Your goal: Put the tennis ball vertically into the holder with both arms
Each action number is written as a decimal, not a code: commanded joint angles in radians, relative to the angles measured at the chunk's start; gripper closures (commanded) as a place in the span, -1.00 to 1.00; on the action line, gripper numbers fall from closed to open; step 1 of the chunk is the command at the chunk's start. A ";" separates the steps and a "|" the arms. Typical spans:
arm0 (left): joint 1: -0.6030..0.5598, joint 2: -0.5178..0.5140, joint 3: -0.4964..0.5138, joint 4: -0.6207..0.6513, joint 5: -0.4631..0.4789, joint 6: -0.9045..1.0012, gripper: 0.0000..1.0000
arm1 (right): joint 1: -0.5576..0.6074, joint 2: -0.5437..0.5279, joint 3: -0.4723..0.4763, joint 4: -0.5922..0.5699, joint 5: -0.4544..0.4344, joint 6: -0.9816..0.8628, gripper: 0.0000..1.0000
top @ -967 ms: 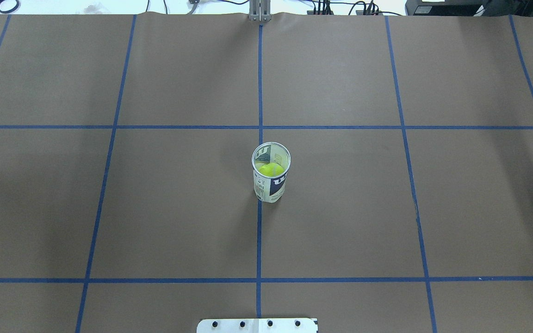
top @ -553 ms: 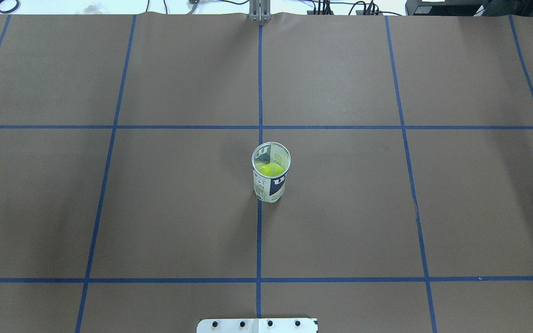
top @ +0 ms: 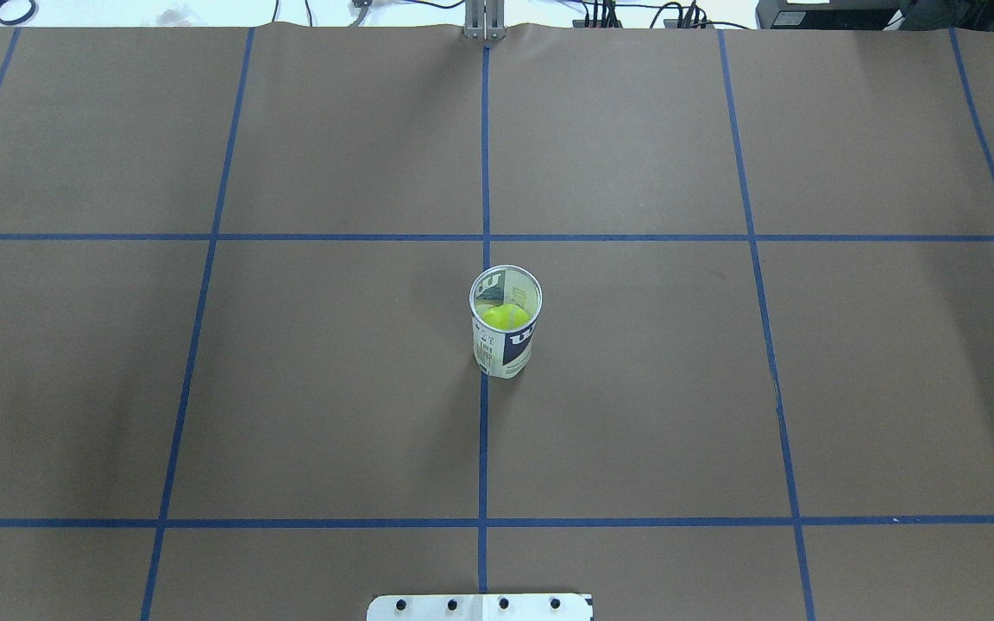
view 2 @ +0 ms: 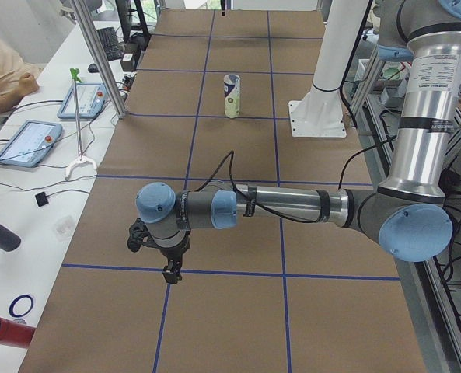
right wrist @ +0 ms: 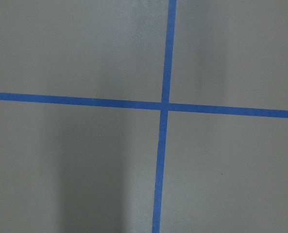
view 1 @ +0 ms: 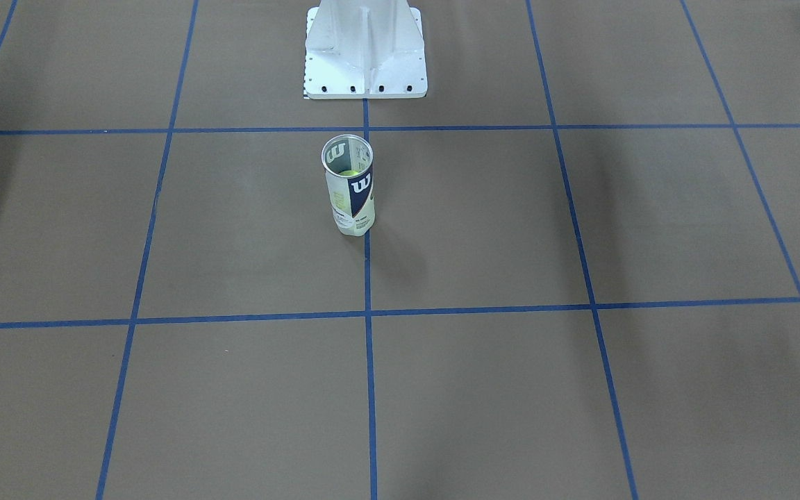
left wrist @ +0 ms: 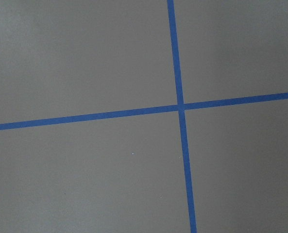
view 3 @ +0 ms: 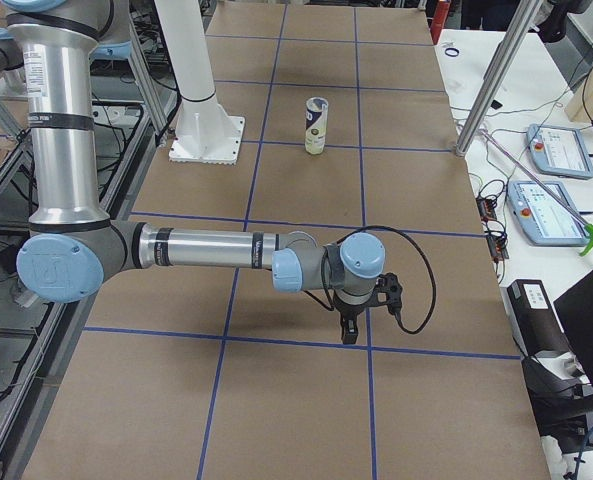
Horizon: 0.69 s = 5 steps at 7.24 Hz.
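Holder: clear plastic tennis-ball can [top: 506, 336] with a white-and-navy label and silver rim, upright on the centre tape line, near the white metal pedestal [view 1: 365, 48].
Ball: fuzzy yellow-green tennis ball [top: 506, 316], low inside the can.
Left gripper [view 2: 170, 274]: black, pointing down, well apart from the can; finger spread cannot be told.
Right gripper [view 3: 348, 336]: the same.
Surface: matte brown paper [top: 635, 414] with a blue tape grid [top: 484, 448].
Room: white side bench [view 2: 28, 194] with tablets [view 2: 29, 142].
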 commanded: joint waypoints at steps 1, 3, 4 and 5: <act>0.001 0.002 0.003 -0.004 -0.002 -0.001 -1.00 | 0.010 -0.009 -0.001 0.000 -0.002 0.001 -0.99; 0.001 0.002 0.002 -0.004 -0.002 -0.001 -1.00 | 0.010 -0.017 -0.005 0.000 -0.002 0.001 -0.99; 0.001 0.004 0.007 -0.004 -0.002 -0.003 -1.00 | 0.010 -0.020 -0.010 0.000 -0.002 0.001 -0.99; 0.001 0.004 0.007 -0.004 0.000 -0.003 -1.00 | 0.010 -0.028 -0.010 0.000 -0.004 0.003 -0.99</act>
